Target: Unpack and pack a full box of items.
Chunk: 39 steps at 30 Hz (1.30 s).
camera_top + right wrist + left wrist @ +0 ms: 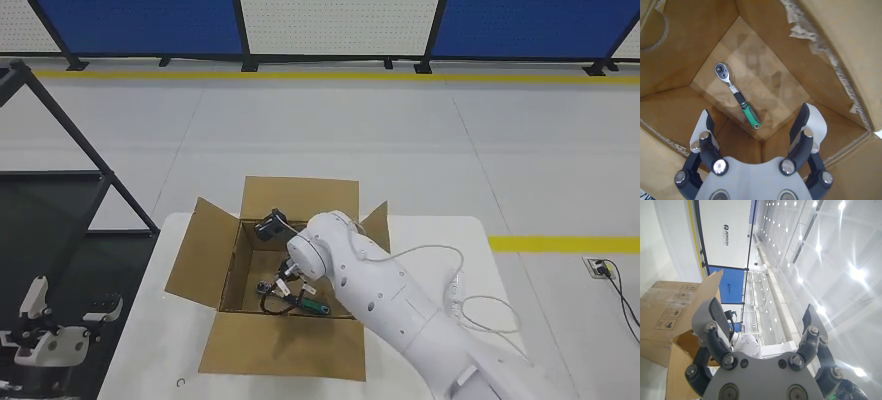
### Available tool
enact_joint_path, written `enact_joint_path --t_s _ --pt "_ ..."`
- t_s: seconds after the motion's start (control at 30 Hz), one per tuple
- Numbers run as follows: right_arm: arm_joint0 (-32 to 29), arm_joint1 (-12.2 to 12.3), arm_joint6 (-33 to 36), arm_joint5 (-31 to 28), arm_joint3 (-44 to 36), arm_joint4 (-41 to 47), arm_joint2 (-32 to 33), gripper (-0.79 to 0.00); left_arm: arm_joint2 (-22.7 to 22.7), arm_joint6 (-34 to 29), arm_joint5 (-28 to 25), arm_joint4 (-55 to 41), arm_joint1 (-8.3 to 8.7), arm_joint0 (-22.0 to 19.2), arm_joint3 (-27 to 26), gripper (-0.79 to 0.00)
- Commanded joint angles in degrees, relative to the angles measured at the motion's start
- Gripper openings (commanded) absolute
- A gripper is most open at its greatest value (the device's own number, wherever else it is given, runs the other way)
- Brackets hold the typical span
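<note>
An open cardboard box (280,345) stands on the white table (440,250). At its bottom lies a ratchet wrench (735,92) with a green and black handle (312,306), with nothing else on the box floor. My right gripper (755,109) hangs inside the box (677,56), above the wrench and apart from it, open and empty. Outside the box (664,306), my left gripper (762,306) points up at the ceiling, open with nothing between its fingers (719,313).
The four box flaps (205,255) stand outward; one torn flap edge (821,47) runs close beside my right gripper. A dark metal frame (70,140) stands left of the table. A white cable (470,300) trails along the right arm.
</note>
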Motion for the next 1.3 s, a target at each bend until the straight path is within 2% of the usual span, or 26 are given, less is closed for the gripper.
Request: enact_joint_path --t_s 0.0,0.37,0.63,0.83,1.07,1.27 --pt "-0.36 -0.67 0.93 -2.08 0.18 0.19 -0.79 0.000 0.17 -0.03 0.21 0.16 0.03 -0.23 -0.08 0.000" --pt "-0.03 -4.48 2.18 -6.92 5.65 1.44 -3.23 0.000 -0.07 -0.19 0.66 -0.08 0.13 -0.72 0.26 0.000" --pt "1.18 -5.99 4.03 -12.49 8.68 2.66 -3.20 0.000 -0.10 -0.30 0.60 -0.35 0.14 -0.67 0.50 0.000" --pt "1.51 -6.34 4.19 -12.35 9.35 1.99 -2.88 0.000 0.31 -0.38 0.22 -0.33 0.10 -0.41 0.08 0.000" --pt "1.70 -7.33 0.77 -8.28 13.01 -0.18 -3.03 0.000 0.42 -0.44 -0.40 -0.45 0.03 0.17 0.11 0.000" --pt "1.58 -8.80 -2.06 -9.74 17.88 -1.27 -3.70 0.000 -0.34 -0.15 -0.64 -1.77 -0.05 0.64 0.39 0.000"
